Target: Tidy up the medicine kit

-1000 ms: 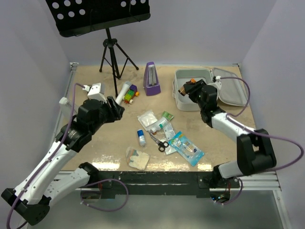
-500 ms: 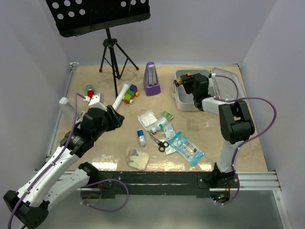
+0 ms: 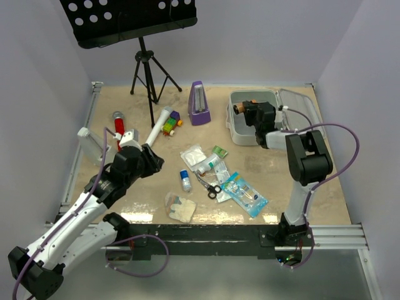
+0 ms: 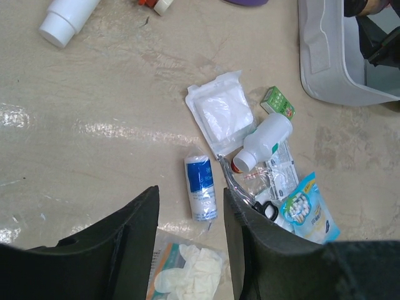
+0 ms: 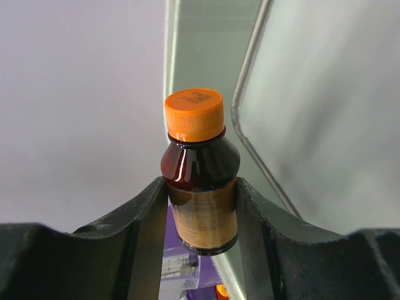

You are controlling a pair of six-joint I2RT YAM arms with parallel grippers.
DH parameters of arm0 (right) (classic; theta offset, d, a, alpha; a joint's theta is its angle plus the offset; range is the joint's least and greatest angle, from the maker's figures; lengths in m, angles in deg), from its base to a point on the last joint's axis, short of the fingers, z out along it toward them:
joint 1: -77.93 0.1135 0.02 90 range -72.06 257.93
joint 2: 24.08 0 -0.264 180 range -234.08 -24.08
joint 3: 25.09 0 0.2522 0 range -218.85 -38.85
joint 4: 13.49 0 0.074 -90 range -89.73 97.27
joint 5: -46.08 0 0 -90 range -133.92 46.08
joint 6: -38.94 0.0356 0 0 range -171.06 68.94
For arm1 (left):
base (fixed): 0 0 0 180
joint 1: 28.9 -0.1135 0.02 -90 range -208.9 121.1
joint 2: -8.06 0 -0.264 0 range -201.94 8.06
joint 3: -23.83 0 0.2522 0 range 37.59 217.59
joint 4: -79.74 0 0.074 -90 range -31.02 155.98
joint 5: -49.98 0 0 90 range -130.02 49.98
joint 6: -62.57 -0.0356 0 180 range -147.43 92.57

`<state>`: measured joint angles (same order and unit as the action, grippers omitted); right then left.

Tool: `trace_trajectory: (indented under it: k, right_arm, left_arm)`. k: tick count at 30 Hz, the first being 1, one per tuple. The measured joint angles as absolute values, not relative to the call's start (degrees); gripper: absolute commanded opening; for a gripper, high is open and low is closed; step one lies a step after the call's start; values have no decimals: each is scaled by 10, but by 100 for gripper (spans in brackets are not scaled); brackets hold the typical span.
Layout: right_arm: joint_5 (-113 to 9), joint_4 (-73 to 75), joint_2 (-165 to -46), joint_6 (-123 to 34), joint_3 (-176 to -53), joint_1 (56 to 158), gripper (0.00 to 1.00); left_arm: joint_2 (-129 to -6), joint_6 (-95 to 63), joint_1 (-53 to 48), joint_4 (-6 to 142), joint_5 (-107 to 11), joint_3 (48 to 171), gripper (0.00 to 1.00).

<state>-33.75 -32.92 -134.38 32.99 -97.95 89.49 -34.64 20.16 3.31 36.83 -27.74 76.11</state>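
One kit (image 3: pixel 242 134) lies open at one o'clock on the bench (image 3: pixel 275 178); likely rigid and light, best gripped by its wall; right fingers (image 5: pixel 145 225) clamp a slippery-looking bottle (image 5: pixel 200 187) over it; left fingers (image 4: pixel 134 240) half-spread, empty.

**Left gripper open above the scattered supplies**

Your left gripper (image 4: pixel 189 209) hangs over the tabletop (image 4: pixel 94 125), jaws apart, nothing between them. Framed in that gap lies a blue-and-white bandage roll (image 4: pixel 200 186), with a bag of white gloves (image 4: pixel 187 278) just below it. Beyond the roll there's a gauze packet (image 4: pixel 220 112), and a white bottle (image 4: pixel 265 137) on its side right beside it. A small green box (image 4: pixel 278 102) sits near the bottle. Further right you've got black-handled scissors (image 4: pixel 267 210) against a cotton swab pack (image 4: pixel 307 211). The medicine kit (image 4: pixel 325 62) fills the upper right corner.
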Motion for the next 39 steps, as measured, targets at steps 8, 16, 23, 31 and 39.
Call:
trace_trajectory:
  k: [8, 16, 23, 31, 39]
  right_arm:
    - [-317, -317, -1383, 361, -990, 894, 39]
    - [-314, -265, -1434, 385, -1054, 894, 54]
    - [-318, -221, -1473, 370, -1132, 894, 80]
    - [-325, -163, -1468, 275, -1173, 894, 81]
    - [-325, -113, -1402, 133, -1158, 894, 81]
  left_arm:
    - [-343, 224, 33, 376, -272, 748, 48]
    - [-309, 255, 33, 375, -244, 734, 48]
    - [-315, 262, 33, 373, -233, 733, 48]
    - [-319, 271, 33, 372, -235, 720, 48]
    - [-311, 271, 33, 377, -254, 702, 47]
